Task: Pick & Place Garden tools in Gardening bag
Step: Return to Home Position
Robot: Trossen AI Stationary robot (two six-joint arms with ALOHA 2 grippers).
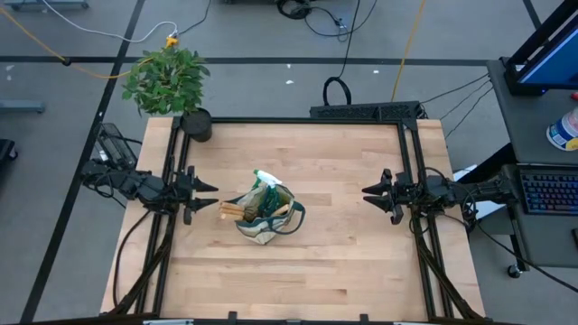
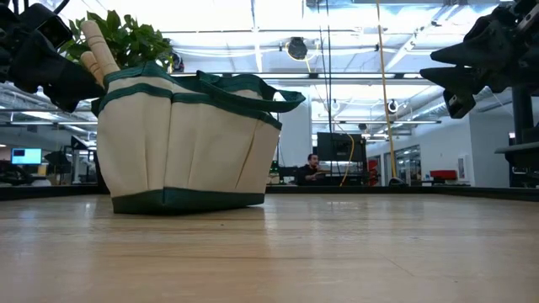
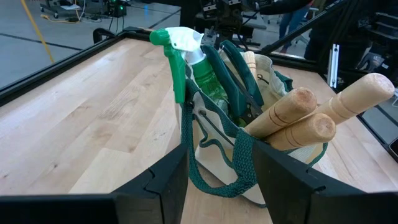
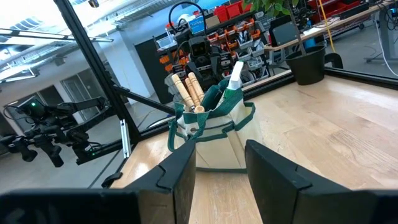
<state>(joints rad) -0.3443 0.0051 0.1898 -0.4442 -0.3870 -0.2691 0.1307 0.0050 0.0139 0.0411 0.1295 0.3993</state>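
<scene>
Standing mid-bench, the gardening bag (image 1: 263,224) is seen just beyond the left gripper (image 1: 209,196), fingers part open; the right gripper (image 1: 368,197), likewise part open and empty, is seen well apart near the right edge.

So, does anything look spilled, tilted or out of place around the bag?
Nothing stands out. The gardening bag stands upright on the table, with wooden handles and the green spray bottle sticking out of its top. The left tool and right tool hang open and empty at either side.
</scene>
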